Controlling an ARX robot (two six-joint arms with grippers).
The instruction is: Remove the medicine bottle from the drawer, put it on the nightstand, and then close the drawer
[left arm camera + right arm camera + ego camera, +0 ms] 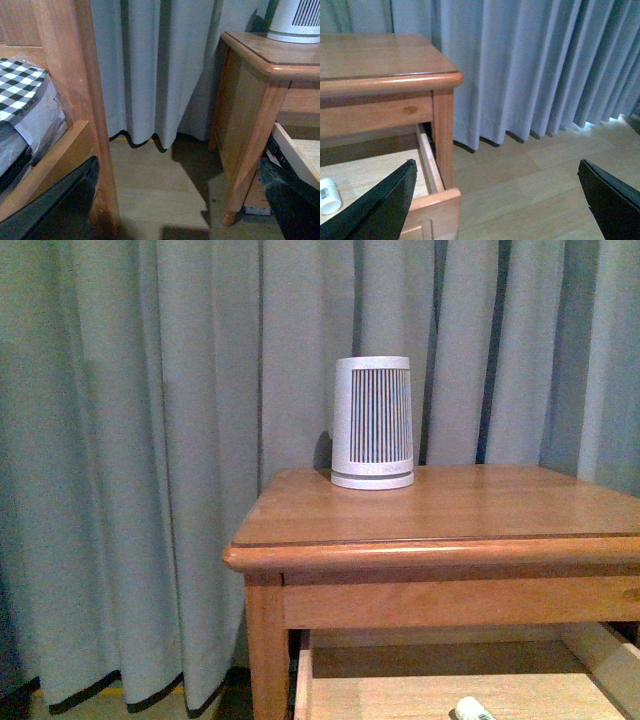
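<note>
While the nightstand (pixel 440 515) fills my front feed, its upper drawer (pixel 400 695) stands open under the top. A white ribbed canister (pixel 372 422) stands at the back of the nightstand's top. My left gripper (pixel 175 200), off the nightstand's left side, and right gripper (pixel 492 200), off its right, both gape wide, holding nothing. The medicine bottle (pixel 473 708) lies on its side on the drawer floor.

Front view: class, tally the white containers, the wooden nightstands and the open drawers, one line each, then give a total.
White containers, the canister and the medicine bottle: 2
Wooden nightstand: 1
Open drawer: 1
Total: 4
</note>
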